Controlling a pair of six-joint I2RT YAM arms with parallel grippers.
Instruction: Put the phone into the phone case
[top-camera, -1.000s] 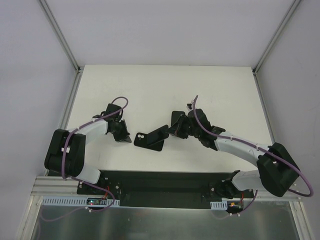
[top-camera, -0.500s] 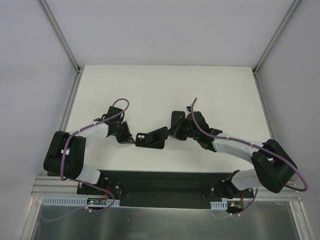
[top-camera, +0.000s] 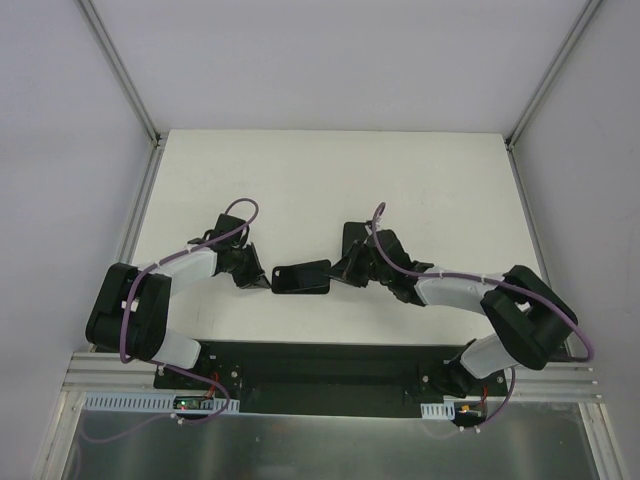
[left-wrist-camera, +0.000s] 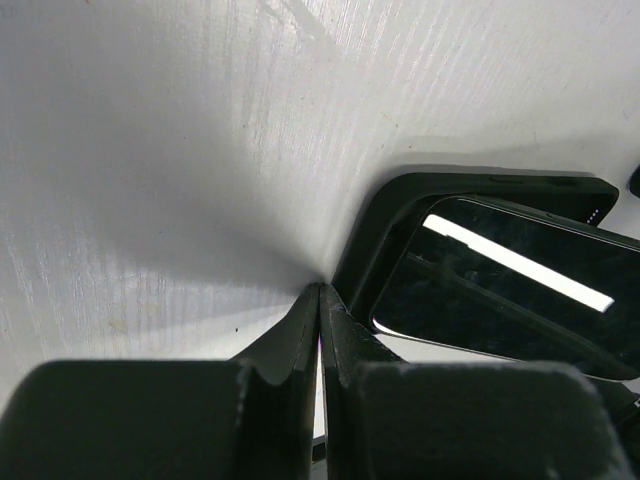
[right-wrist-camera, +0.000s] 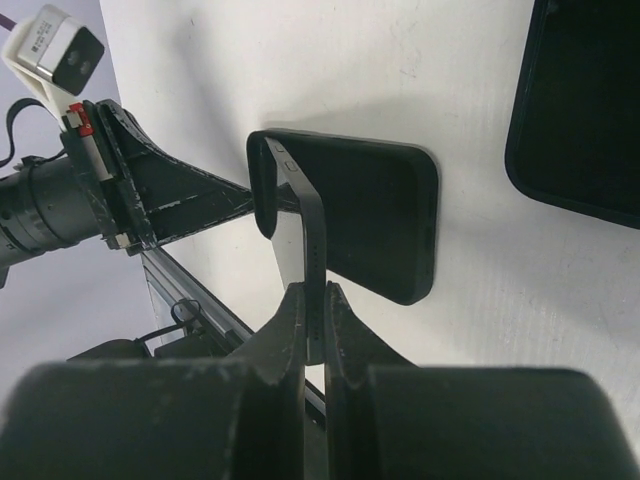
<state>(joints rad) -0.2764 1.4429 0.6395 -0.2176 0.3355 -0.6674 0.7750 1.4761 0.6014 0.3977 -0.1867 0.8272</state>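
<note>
2 pincers clenched | left pincer (left-wrist-camera: 319, 296): empty, tips at phone case (top-camera: 303, 277) corner | right pincer (right-wrist-camera: 315, 300): gripping phone, far end in case

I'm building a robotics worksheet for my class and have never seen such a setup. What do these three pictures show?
This is a two-armed robot bolted at the near edge of a white table. One picture looks down from above. The other two come from a camera on each wrist, so the dark prongs at the bottom are that arm's own fingers. Between the arms is a black phone case with a glossy-screened phone in it, seemingly not fully seated. The right gripper pinches the raised end of the phone. The left gripper is shut, its tips against the case's other end. A second black slab lies on the table nearby; I cannot tell what it is.
</note>
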